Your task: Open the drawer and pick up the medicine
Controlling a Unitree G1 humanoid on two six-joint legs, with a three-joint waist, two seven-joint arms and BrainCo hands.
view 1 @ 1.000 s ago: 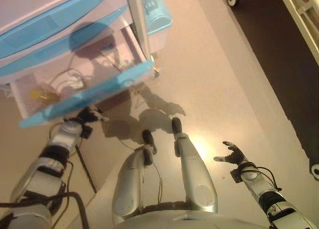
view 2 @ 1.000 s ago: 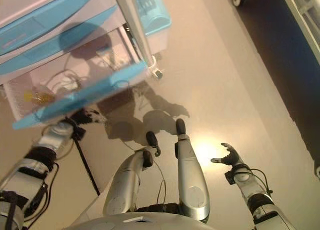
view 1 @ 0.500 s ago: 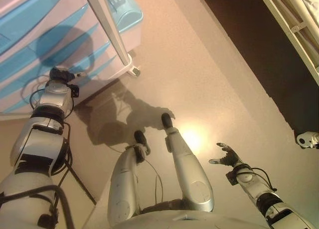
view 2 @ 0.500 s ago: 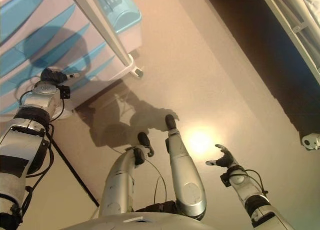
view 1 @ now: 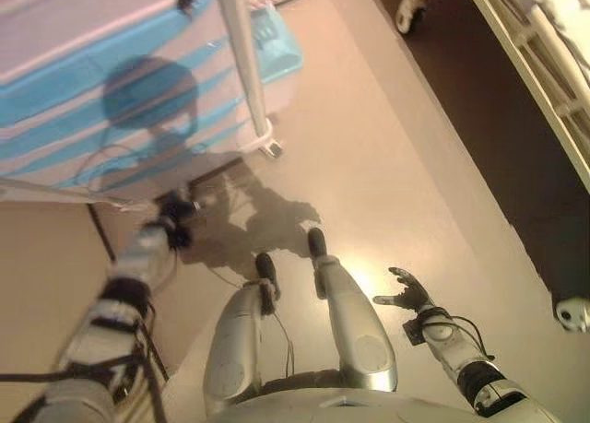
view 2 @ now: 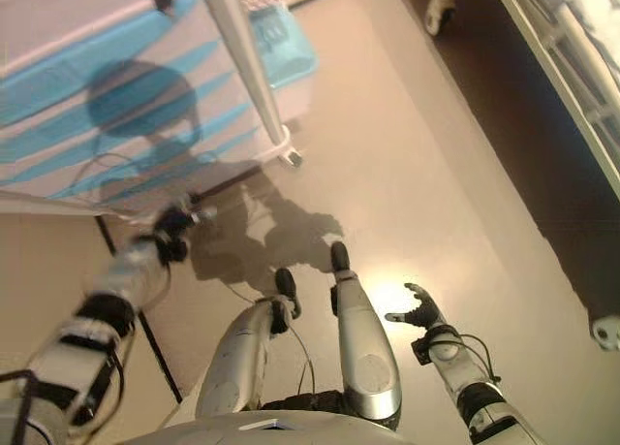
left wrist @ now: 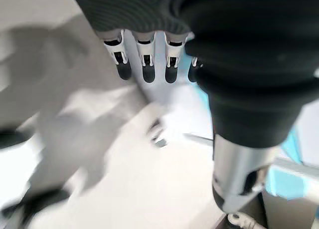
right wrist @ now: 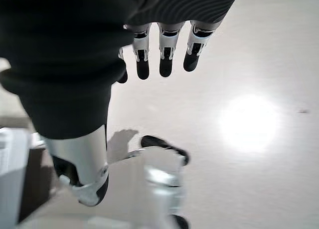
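The cabinet (view 1: 111,91) of blue-fronted drawers stands at the upper left of the eye views, and every drawer front on it lies flush and closed, so the medicine shows in no view; my judgement is that it sits inside one of them, though which one I cannot tell. The left hand (view 2: 174,219) hangs just below the cabinet's bottom edge, near its front lower corner and close to the white upright post (view 1: 241,64) with its foot on the floor (view 1: 387,165). In its own wrist view the left hand's fingers (left wrist: 144,64) run straight and loose, grasping nothing, with only floor and the cabinet base beyond them. The drawer fronts therefore lie up and ahead of those fingers, their long axis running sideways across the cabinet face. The right hand (view 1: 406,294) hovers over bare floor, well apart from the cabinet, fingers spread and empty. The left hand is plainly the nearer, so the reach for a drawer edge likely falls to it.
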